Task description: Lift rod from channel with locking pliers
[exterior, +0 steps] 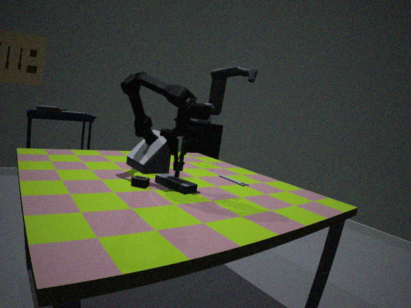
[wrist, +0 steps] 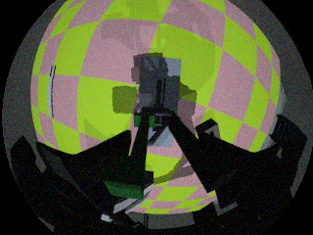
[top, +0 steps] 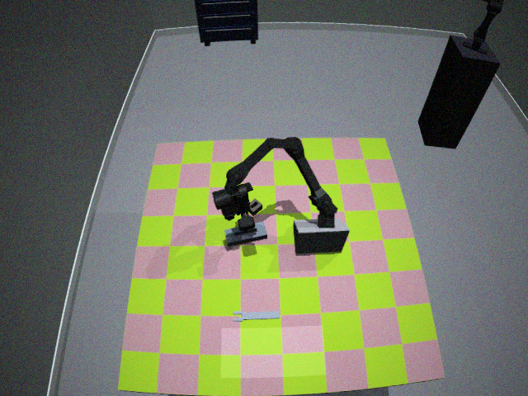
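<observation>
checkered tabletop (top: 298,296) (exterior: 119,219) (wrist: 105,56), dim | hand (top: 241,209) (exterior: 175,144) (wrist: 166,136) looks clamped on spread pliers (top: 246,221) (exterior: 178,164) (wrist: 140,152) at channel block (top: 260,233) (exterior: 189,188) (wrist: 172,69) | center jaws, descend straight, squeeze only once seated

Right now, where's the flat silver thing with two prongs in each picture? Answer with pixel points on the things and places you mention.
Flat silver thing (top: 260,315) (exterior: 232,179) (wrist: 51,93):
Top: lower middle, prongs pointing left.
Exterior: right of the middle, lying slantwise.
Wrist: far left, prongs at its top end.
Shared landmark: the grey slotted block (top: 238,240) (exterior: 189,188) (wrist: 173,68), near the middle in all three.
</observation>
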{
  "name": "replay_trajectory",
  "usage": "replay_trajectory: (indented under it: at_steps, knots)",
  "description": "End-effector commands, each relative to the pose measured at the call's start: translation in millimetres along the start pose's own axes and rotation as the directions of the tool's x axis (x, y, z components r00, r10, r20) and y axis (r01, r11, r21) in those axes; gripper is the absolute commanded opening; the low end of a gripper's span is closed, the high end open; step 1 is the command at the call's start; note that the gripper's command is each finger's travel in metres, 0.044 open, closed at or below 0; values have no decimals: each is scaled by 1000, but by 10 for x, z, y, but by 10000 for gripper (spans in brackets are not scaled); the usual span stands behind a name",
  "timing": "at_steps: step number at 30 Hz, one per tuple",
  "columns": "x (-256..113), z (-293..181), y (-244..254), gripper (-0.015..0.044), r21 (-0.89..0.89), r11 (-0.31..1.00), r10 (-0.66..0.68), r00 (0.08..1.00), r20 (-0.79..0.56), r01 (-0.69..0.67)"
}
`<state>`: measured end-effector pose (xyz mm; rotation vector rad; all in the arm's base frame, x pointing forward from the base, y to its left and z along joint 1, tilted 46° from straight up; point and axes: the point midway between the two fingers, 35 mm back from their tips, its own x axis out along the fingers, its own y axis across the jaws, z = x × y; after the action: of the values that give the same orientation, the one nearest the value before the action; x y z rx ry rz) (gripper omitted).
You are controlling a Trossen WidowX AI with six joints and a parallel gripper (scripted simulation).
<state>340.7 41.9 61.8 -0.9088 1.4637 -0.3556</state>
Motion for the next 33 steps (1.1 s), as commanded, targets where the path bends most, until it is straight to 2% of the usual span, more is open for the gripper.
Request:
replay_trajectory:
  at_steps: [1, 33]
  knots:
    - [-29, 22, 13, 316, 3, 1000, 5, 1000, 7, -5]
    - [105, 12, -10, 316, 3, 1000, 5, 1000, 7, -5]
